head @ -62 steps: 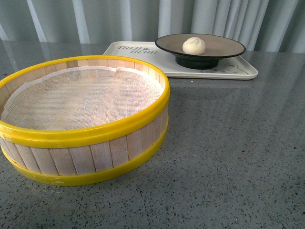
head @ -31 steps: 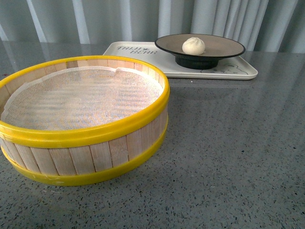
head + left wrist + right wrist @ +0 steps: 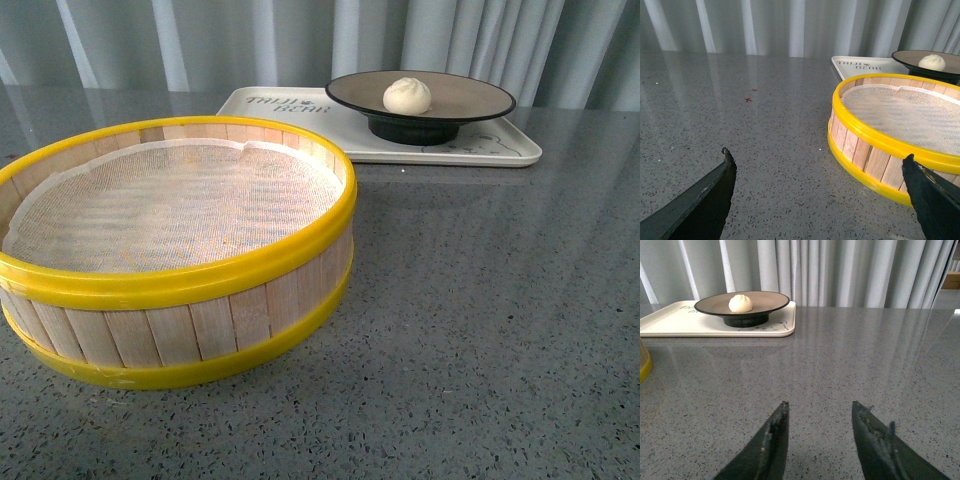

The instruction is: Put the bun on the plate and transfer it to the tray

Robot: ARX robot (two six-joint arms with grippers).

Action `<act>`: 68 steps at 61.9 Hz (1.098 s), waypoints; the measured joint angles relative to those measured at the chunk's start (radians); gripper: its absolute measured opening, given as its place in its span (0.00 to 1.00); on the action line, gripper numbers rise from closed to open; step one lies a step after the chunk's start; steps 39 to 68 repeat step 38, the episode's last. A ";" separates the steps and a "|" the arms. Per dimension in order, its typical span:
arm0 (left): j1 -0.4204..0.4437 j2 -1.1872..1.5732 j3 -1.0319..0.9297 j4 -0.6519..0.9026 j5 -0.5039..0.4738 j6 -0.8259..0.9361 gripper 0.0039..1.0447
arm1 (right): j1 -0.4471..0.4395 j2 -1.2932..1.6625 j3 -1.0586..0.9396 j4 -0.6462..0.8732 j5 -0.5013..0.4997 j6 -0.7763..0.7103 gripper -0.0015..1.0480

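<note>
Bun point(image 3: 407, 96) on plate point(image 3: 470, 101), plate on tray point(image 3: 505, 152), task looks done; left gripper point(image 3: 820, 195) spread wide, right gripper point(image 3: 819, 437) parted, both empty: keep arms low and clear of steamer point(image 3: 190, 290)

One bun point(image 3: 407, 96), one plate point(image 3: 470, 98), one tray point(image 3: 300, 125), one steamer basket point(image 3: 190, 330).

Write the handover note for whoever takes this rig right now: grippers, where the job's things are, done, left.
Left gripper: open, empty, above the table beside the steamer basket.
Right gripper: open, empty, over bare table.
Bun sits on the plate; the plate stands on the tray at the far side.
Basket holds only its cloth liner.
Done: bun plated, plate on tray.
Left: nothing visible; check, then stop.
</note>
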 joint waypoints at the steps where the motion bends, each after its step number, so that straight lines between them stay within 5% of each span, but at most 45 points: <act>1: 0.000 0.000 0.000 0.000 0.000 0.000 0.94 | 0.000 0.000 0.000 0.000 0.000 0.000 0.47; 18: 0.000 0.000 0.000 0.000 0.000 0.000 0.94 | 0.000 0.000 0.000 0.000 0.000 0.001 0.93; 68: 0.000 0.000 0.000 0.000 0.000 0.000 0.94 | 0.000 0.000 0.000 0.000 0.000 0.000 0.92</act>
